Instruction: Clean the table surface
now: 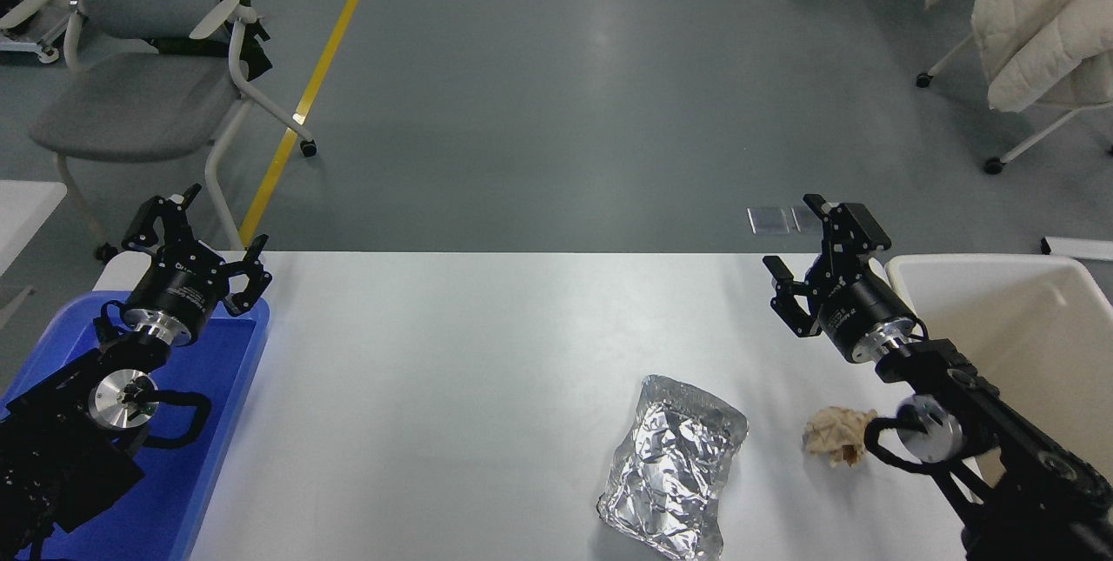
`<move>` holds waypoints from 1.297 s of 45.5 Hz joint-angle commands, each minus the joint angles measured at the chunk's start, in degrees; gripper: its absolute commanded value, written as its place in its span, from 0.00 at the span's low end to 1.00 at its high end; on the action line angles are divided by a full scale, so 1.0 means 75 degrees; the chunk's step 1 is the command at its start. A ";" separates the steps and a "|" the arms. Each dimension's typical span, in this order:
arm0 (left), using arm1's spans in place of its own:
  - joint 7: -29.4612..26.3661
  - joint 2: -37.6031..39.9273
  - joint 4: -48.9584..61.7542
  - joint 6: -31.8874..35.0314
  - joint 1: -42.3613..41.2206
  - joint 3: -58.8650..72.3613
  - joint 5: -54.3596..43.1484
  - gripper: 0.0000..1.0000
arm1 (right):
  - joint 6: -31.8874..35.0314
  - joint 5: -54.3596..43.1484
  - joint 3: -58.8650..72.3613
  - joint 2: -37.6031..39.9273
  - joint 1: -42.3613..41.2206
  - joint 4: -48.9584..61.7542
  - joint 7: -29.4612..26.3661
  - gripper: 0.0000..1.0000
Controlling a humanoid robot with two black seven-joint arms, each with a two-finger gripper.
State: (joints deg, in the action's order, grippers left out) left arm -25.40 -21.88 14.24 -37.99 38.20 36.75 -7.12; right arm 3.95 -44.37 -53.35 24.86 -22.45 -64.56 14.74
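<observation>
I have the right gripper [817, 270] raised over the bench's [452, 387] far right corner, fingers spread wide and holding nothing. The left gripper [196, 252] sits parked over the blue tray [217, 422], fingers open too. A crumpled foil sheet [674, 478] and a paper wad [836, 437] lie near the right edge, beside the beige bin [1009, 343]. I judge pickup hasn't begun; next I must descend onto the wad.

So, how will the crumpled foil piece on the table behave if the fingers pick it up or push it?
The crumpled foil piece looks thin and creased, so it is probably very light and would dent under a firm grip. It lies flat on the table surface, so it will likely slide rather than roll when pushed. Its shiny surface may be slippery.
</observation>
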 commanded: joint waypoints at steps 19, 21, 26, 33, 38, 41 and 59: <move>0.0000 0.0000 0.0000 0.0003 0.0004 -0.0001 0.0001 1.00 | 0.0059 -0.3189 0.4921 0.4244 -0.0194 -0.3217 -0.1131 1.00; 0.0000 0.0000 0.0000 0.0003 0.0004 -0.0001 0.0001 1.00 | 0.0059 -0.3189 0.5038 0.4185 -0.0194 -0.3217 -0.1401 1.00; 0.0000 0.0000 0.0000 0.0003 0.0004 -0.0001 0.0001 1.00 | 0.0047 -0.3166 0.5062 0.3951 -0.0183 -0.3252 -0.1847 1.00; 0.0000 0.0000 0.0000 -0.0009 0.0004 -0.0001 0.0001 1.00 | 0.0035 -0.3096 0.5050 0.3401 -0.0183 -0.3264 -0.2421 1.00; 0.0000 0.0000 0.0000 -0.0009 0.0004 -0.0001 0.0001 1.00 | 0.0035 -0.3084 0.5039 0.3061 -0.0183 -0.3240 -0.2703 1.00; 0.0000 0.0000 0.0000 -0.0009 0.0004 -0.0001 0.0001 1.00 | 0.0035 -0.3002 0.5039 0.2862 -0.0183 -0.3229 -0.2843 1.00; 0.0000 0.0000 0.0000 -0.0009 0.0004 -0.0001 0.0001 1.00 | 0.0035 -0.2416 0.5003 0.2287 -0.0511 -0.3147 -0.3078 1.00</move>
State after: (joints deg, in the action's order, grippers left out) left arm -25.40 -21.88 14.24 -38.05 38.23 36.74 -7.12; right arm 4.22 -63.76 -16.07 44.83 -24.94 -88.58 -7.07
